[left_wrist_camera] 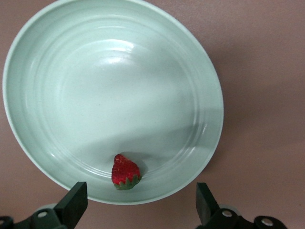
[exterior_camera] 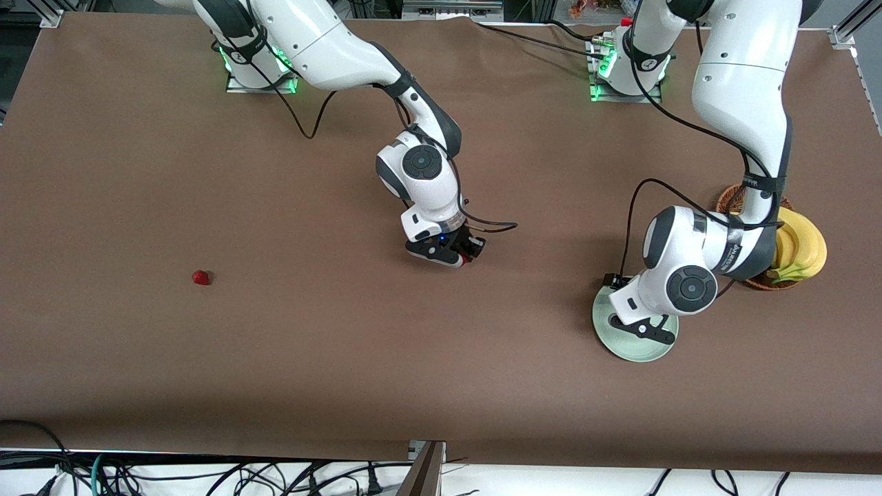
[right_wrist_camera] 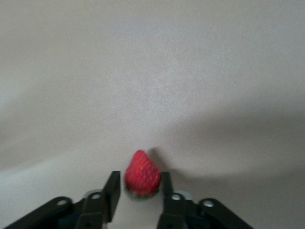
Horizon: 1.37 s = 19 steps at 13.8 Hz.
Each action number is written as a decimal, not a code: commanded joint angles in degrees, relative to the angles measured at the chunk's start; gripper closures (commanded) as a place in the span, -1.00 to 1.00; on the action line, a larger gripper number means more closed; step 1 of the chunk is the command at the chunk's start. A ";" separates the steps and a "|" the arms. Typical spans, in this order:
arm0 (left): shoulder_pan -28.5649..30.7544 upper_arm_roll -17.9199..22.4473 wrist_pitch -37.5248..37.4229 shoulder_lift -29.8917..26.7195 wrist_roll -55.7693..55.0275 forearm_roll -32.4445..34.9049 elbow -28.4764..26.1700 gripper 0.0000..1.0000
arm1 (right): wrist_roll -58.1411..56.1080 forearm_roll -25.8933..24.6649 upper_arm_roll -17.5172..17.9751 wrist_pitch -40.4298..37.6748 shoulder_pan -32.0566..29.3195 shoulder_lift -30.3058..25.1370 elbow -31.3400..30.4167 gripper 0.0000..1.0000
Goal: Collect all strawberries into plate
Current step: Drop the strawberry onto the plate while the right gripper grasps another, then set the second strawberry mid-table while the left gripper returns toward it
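Holding one strawberry (left_wrist_camera: 126, 172) near its rim, the plate (left_wrist_camera: 57, 95) sits under the left gripper (left_wrist_camera: 138, 200), whose fingers are spread wide and empty. The right gripper (right_wrist_camera: 138, 191) is opening around a second strawberry (right_wrist_camera: 142, 174) mid-table; a third (exterior_camera: 200, 277) lies toward the right arm's end.

Only faint, unreadable lettering on a dark band of the left arm (exterior_camera: 734, 251) just above the plate (exterior_camera: 637, 351); no other text legible.

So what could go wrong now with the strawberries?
The strawberry sits between the right pincer fingers with the table close below; a weak grip could drop it on the way. The berry already in the plate lies near the rim under the open left pincer; a careless retreat might knock it out.
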 commanded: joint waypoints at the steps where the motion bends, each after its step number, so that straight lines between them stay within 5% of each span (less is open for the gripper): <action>1: -0.72 0.14 -0.84 -0.06 0.32 -0.96 0.59 -1.00 | -0.69 0.00 -0.68 0.35 0.42 0.27 1.22 -1.00; 4: -0.72 -0.21 -1.11 -0.14 -0.03 -1.04 0.42 -1.00 | -1.92 0.08 -1.12 -2.27 -1.68 -1.93 4.02 -1.00; 10: -1.86 -6.00 -0.58 -0.32 -13.80 -5.53 1.21 -1.00 | -32.99 0.79 -1.03 -19.76 -12.92 -9.04 4.21 -1.00; 15: -13.09 -6.81 -0.14 -1.47 -30.75 -5.18 5.60 -1.00 | -59.62 0.61 -2.26 -34.87 -25.31 -12.48 3.34 -1.00; 19: -18.56 -6.81 14.84 1.69 -37.11 -5.09 3.42 -1.00 | -72.40 0.61 -7.08 -38.85 -31.92 -13.62 -0.43 -1.00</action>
